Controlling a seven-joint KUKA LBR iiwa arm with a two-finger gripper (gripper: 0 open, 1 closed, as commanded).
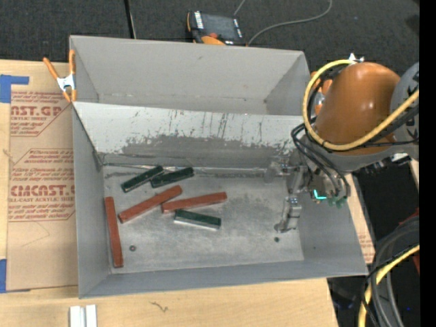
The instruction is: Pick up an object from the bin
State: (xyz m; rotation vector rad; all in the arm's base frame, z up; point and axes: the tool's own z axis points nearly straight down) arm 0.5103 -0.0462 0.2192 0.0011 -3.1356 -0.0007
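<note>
Grey bin (184,73); red-brown sticks (194,201); green sticks (172,176), possibly black.

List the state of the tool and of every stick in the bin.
tool: down near bin floor, right side, apart from the sticks.
dark green pair: flat, overlapping, back left.
left red stick: flat along left wall.
middle red pair: flat, ends meeting.
front green stick: flat, beside red pair.

The bin (204,73) is matt grey sheet metal, its sloping walls smooth, while the back wall's lower part and the floor are scuffed and streaked with dark scratches. The red-brown bars (194,201) look dull and matt, and the dark green bars (197,219) carry a slight sheen, like plastic. The orange cover (357,101) is smooth and glossy, and the tool (287,225) looks like bare grey metal.
</note>
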